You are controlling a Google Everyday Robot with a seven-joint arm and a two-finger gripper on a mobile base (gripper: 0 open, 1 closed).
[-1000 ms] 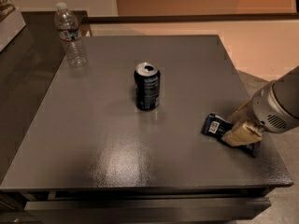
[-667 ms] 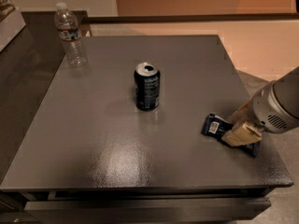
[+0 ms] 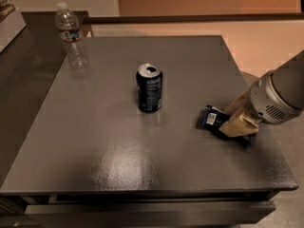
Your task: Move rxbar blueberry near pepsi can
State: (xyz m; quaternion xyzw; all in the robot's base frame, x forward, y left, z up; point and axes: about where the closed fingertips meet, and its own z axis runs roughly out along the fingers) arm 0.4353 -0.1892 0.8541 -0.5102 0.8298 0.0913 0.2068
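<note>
No legible print, pepsi can [image 3: 149, 90] included

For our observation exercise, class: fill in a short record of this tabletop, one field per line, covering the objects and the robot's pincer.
Surface: dark grey tabletop
Centre: upright dark blue drink can, silver top
Far left: upright clear plastic water bottle
Right side: flat dark navy snack-bar wrapper, white label patch, apart from the can
Pincer: tan pincer over the wrapper's right end
Status: wrapper not yet near the can
</note>
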